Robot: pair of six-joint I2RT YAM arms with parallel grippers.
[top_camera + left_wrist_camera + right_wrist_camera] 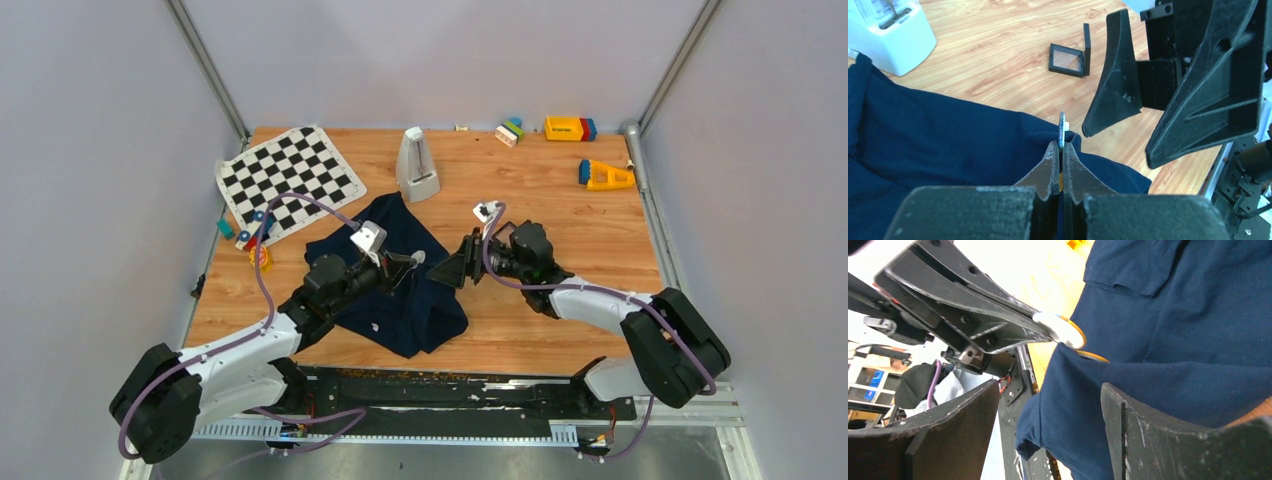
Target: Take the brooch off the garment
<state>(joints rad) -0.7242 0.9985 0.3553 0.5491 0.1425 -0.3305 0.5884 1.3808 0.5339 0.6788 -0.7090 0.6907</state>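
The dark navy garment (400, 295) lies crumpled on the wooden table in front of both arms. My left gripper (408, 262) is shut on the brooch (418, 256), a small whitish disc. In the left wrist view the brooch (1062, 129) stands edge-on at the tips of my shut left gripper (1061, 150), just over a raised fold of the garment (948, 135). In the right wrist view the brooch (1060, 330) touches the garment (1173, 315); I cannot tell whether it is still pinned. My right gripper (458, 270) is open and empty just right of the brooch, its jaws wide apart (1050, 410).
A white metronome (417, 165) stands behind the garment. A black-and-white checkered mat (290, 180) lies at the back left with small pieces (250, 238) near it. An open black box (1068, 57) lies right of the garment. Coloured toys (568, 128) sit at the back right.
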